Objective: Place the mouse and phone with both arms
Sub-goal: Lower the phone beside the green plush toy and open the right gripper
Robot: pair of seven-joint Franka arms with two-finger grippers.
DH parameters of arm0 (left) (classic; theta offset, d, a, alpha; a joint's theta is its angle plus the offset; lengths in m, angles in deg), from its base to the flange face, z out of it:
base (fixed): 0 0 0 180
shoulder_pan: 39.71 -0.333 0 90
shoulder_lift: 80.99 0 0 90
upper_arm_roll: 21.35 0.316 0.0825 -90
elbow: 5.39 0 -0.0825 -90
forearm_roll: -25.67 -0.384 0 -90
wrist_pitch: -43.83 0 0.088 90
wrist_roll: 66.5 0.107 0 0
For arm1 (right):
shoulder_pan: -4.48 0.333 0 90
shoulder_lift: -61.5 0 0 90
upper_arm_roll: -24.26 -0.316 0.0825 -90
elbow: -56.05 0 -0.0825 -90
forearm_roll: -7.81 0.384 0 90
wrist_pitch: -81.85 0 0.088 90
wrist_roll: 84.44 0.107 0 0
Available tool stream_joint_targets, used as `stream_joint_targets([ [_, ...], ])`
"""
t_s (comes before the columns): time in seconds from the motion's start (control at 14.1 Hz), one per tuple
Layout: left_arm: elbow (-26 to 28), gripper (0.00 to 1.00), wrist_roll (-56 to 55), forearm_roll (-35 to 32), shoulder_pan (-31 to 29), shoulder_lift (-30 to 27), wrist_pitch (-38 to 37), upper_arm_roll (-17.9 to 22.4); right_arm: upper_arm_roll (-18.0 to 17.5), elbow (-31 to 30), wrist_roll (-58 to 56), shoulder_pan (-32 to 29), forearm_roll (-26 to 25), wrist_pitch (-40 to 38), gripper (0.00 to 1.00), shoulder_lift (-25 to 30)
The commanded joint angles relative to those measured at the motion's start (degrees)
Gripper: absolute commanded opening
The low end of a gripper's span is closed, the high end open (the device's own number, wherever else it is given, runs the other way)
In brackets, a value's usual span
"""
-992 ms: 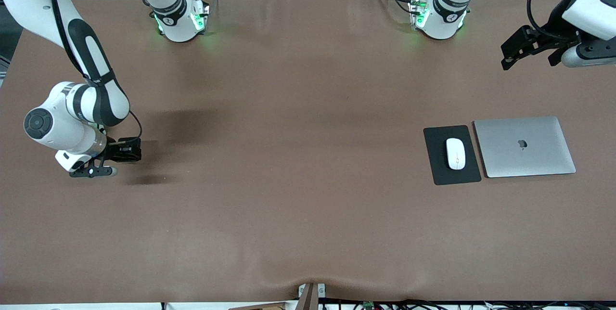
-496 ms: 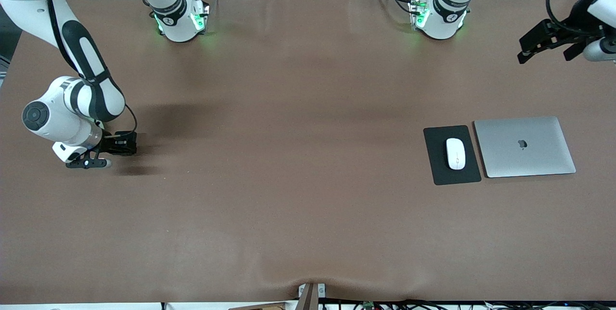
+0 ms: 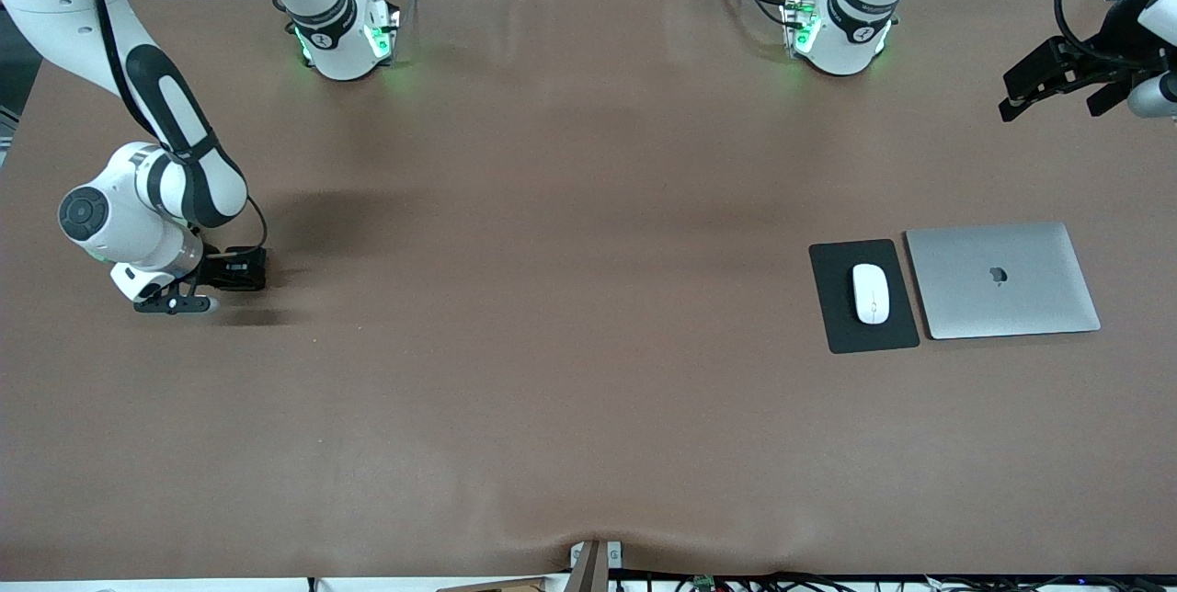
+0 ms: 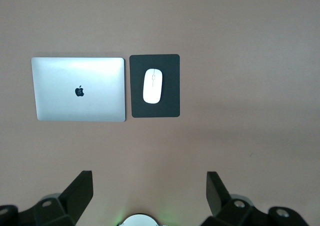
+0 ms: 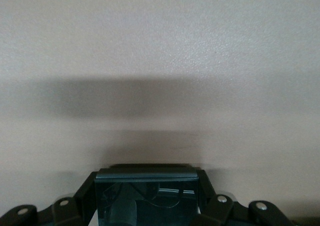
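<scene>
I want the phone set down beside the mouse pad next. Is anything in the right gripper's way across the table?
Nothing visible. The right gripper, shut on the phone, is at the right arm's end; only bare table lies between it and the mouse pad.

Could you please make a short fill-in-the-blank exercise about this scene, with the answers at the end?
1. The mouse lies on a black ____.
2. Beside the mat lies a closed silver ____.
3. The left end effector is open and holds ____.
4. The right end effector is shut on a black ____.

Answers: mat; laptop; nothing; phone
</scene>
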Motion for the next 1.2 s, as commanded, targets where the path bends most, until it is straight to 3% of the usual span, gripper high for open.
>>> stream_joint_targets([
  [0.0, -0.24, 1.00, 0.81, 0.45, -0.09, -0.04, -0.07, 0.28, -1.18, -0.72, -0.07, -2.13, -0.72, 0.10, 1.00, -0.08],
  [0.43, -0.51, 1.00, 0.81, 0.19, 0.00, 1.20, -0.07, 0.54, -1.36, 4.01, 0.46, -0.12, -0.72, -4.00, 1.00, 2.81],
  [0.78, -0.42, 1.00, 0.99, 0.10, 0.00, 1.20, -0.07, 0.46, -1.36, 14.99, 5.20, 5.42, -0.72, -24.47, 1.00, 7.90],
  [1.13, -0.68, 1.00, 0.55, 0.19, 0.00, 0.85, -0.07, 0.19, -1.53, 31.41, 9.68, 7.54, -0.72, -48.46, 1.00, 12.22],
])
